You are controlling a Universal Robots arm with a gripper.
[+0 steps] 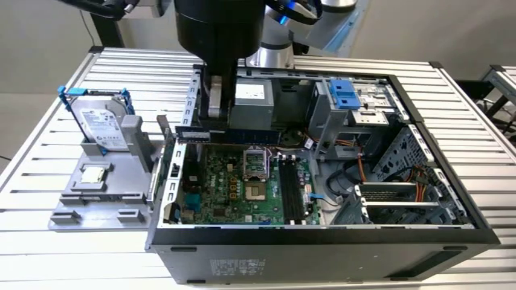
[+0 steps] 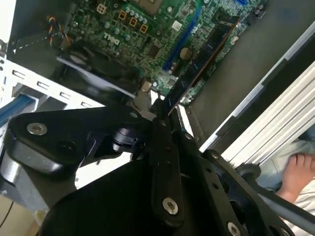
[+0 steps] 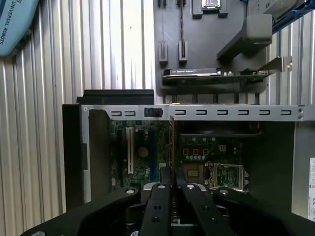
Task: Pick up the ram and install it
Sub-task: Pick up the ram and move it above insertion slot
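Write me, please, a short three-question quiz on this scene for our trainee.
1. True or false: the end effector is shut on the long, thin ram stick with black chips.
2. The silver hard drive in a blue frame stands: A) on the grey plastic holder beside the black computer case; B) inside that case; C) on the floor.
3. Fill in: the held ram hangs over the green ____.
Key: 1 true; 2 A; 3 motherboard.
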